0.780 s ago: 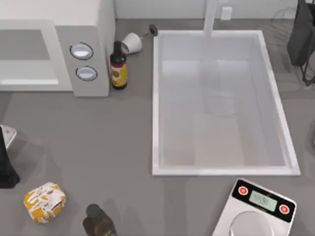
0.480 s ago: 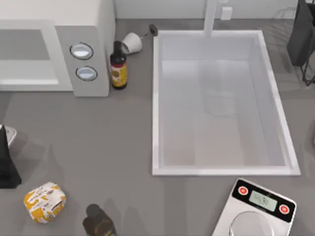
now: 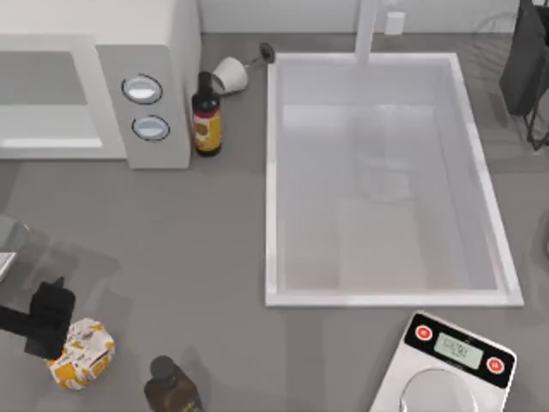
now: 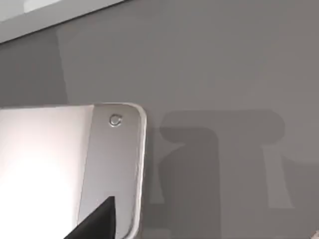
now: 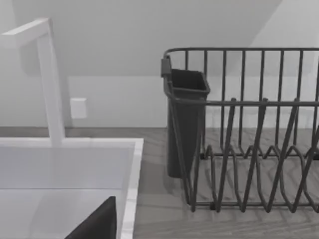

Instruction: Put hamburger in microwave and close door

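The hamburger (image 3: pixel 83 354), a white paper bundle with orange patches, lies on the table near the front left. My left gripper (image 3: pixel 51 324) hovers at its upper left edge and overlaps it in the top view. Its shadow (image 4: pixel 219 164) on the table shows two separate prongs, so it looks open with nothing held. The white microwave (image 3: pixel 163 51) stands at the back left, its open cavity beside the two silver knobs (image 3: pixel 142 89). A dark tip of my right gripper (image 5: pixel 94 224) shows in the right wrist view, near the sink's back right.
A dark brown bottle (image 3: pixel 171 388) stands right of the hamburger, another bottle (image 3: pixel 206 113) by the microwave. A silver plate (image 3: pixel 7 240) lies at the left edge. A big white sink (image 3: pixel 270 172) takes the middle, with a scale (image 3: pixel 446 365) in front and a dish rack (image 5: pixel 239 129) at the back right.
My left gripper has moved from the left edge down and to the right, and is now right against the hamburger. Nothing else has moved.
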Tool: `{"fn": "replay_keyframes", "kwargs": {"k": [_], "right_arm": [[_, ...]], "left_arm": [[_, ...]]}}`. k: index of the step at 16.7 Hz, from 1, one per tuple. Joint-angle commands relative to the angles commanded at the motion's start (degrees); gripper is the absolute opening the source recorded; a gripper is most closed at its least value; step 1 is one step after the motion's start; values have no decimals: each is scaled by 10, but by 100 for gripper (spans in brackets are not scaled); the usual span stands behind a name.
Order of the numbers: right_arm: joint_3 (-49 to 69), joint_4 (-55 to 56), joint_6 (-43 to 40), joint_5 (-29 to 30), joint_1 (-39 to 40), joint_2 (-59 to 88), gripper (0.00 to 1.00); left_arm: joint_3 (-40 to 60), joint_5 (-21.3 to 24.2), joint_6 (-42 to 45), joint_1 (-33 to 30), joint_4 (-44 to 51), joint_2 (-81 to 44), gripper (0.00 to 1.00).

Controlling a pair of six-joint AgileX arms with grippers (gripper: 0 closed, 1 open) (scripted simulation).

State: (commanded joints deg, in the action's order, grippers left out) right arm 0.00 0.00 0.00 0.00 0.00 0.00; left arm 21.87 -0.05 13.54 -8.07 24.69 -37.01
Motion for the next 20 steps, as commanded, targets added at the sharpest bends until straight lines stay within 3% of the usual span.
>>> {"fn": "replay_keyframes", "kwargs": {"k": [11, 20], "right_arm": [[0, 0, 0, 0, 0, 0, 100], [0, 0, 0, 0, 0, 0, 100]], "left_arm": [[236, -1, 149, -88, 262, -425, 100], [270, -2, 171, -99, 299, -472, 100]]}}
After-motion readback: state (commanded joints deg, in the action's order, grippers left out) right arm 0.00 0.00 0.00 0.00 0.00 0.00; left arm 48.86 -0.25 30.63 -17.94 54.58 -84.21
